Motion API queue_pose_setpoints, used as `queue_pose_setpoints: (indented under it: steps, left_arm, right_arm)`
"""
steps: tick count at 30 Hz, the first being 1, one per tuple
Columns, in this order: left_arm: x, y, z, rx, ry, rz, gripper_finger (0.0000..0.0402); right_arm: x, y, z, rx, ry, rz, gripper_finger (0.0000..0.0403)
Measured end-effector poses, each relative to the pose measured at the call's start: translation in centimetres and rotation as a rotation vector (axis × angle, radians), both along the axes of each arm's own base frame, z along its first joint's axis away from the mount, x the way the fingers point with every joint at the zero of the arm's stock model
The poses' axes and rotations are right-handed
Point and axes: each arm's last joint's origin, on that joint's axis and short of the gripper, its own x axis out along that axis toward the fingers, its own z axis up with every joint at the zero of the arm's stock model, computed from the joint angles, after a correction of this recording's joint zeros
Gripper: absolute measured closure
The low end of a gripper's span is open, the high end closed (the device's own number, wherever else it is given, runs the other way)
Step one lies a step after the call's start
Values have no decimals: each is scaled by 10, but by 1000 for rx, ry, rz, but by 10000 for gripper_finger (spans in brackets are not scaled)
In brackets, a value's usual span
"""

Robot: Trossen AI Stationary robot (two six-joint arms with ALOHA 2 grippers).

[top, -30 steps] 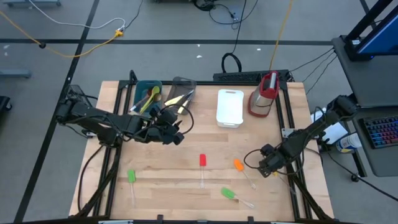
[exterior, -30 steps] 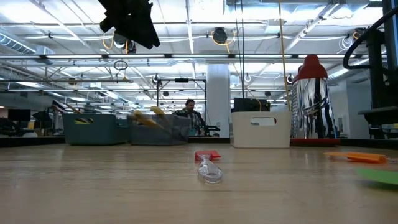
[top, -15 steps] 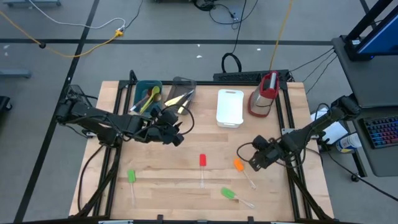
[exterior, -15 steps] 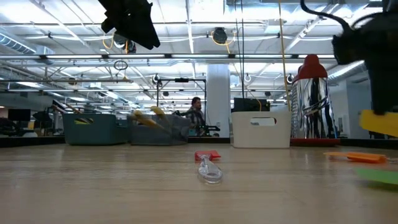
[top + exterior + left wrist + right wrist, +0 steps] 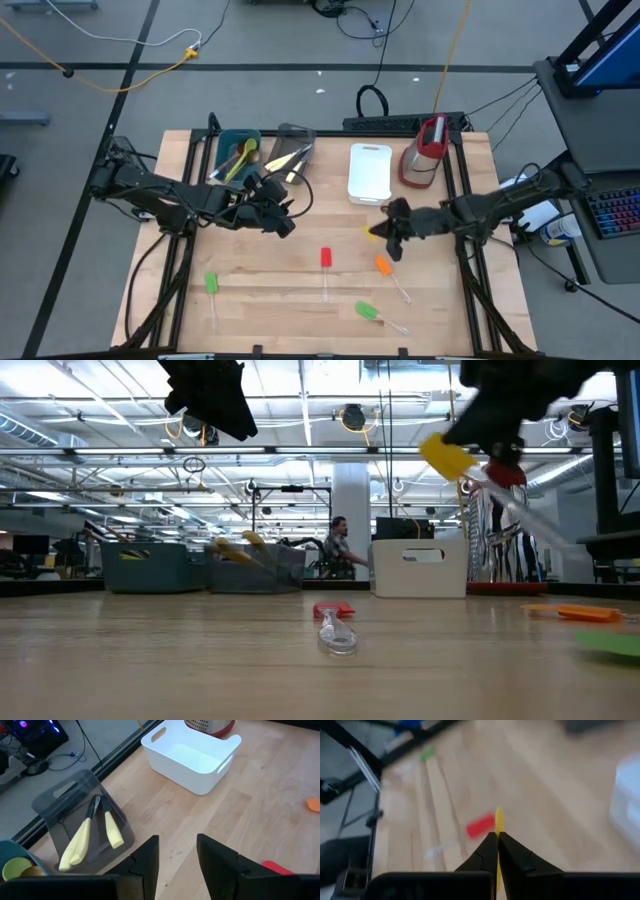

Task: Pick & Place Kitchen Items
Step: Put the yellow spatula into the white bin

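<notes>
You get bright, even light from the ceiling strip lamps (image 5: 300, 400) in the low view, so shadows on the table (image 5: 300, 290) are soft and faint. Your right wrist view is smeared with motion blur (the red spatula (image 5: 481, 825) is only a soft patch). The left wrist view stays sharp, and the grater (image 5: 497, 530) shows mirror glare.

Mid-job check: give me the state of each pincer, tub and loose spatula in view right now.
Right pincer: shut on yellow spatula, held above the table.
Left pincer: open, empty.
White tub: empty.
Grey tub: holds three pale-handled knives.
Red spatula: flat on table.
Orange spatula: flat on table.
Two green spatulas: flat on table.
</notes>
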Motion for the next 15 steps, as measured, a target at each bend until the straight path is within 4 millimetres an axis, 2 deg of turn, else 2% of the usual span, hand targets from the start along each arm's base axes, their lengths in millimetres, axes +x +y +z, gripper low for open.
queue_pose_setpoints:
  steps: [6,15]
  left_arm:
    - [0,0,0,0,0,0,266]
    - [0,0,0,0,0,0,266]
  right_arm:
    - [12,-32,13,-134,-133,-64,403]
    - [11,-95,17,-278,-126,-278,403]
